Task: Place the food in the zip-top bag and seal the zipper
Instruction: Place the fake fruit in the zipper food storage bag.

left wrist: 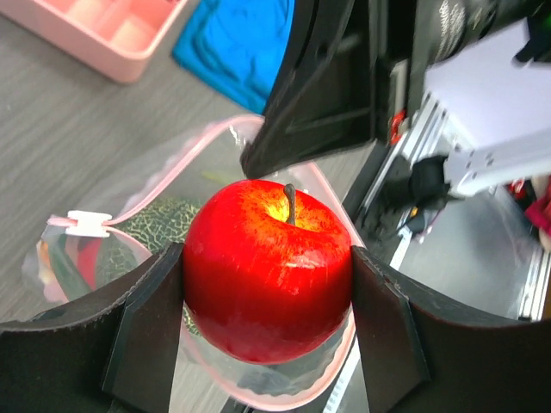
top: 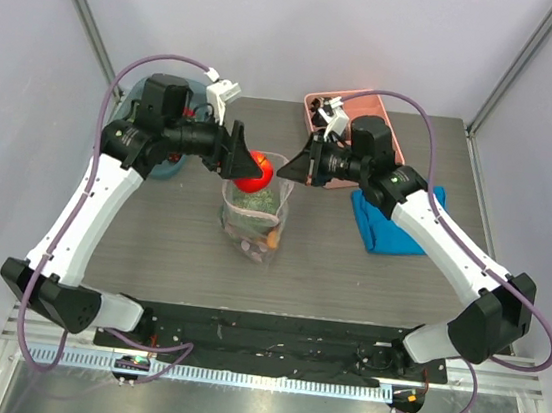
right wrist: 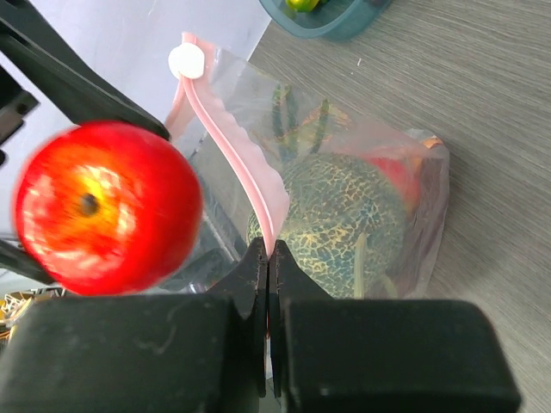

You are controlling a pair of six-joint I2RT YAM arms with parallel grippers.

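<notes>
My left gripper (left wrist: 267, 297) is shut on a shiny red apple (left wrist: 267, 271), one finger on each side, and holds it just above the open mouth of the zip-top bag (top: 253, 212) at the table's centre. The bag stands upright with a green netted piece of food (right wrist: 344, 215) and small orange and brown pieces (top: 270, 236) inside. My right gripper (right wrist: 269, 258) is shut on the pink zipper (right wrist: 245, 172) at the bag's right rim and holds it up. The white slider tab (left wrist: 88, 224) sits at the strip's far end. The apple (top: 255, 171) hangs between both grippers.
A pink divided tray (top: 368, 112) stands at the back right, a blue folded cloth (top: 389, 226) lies under the right arm, and a teal bowl (top: 165, 165) sits behind the left arm. Grey walls close the back and sides.
</notes>
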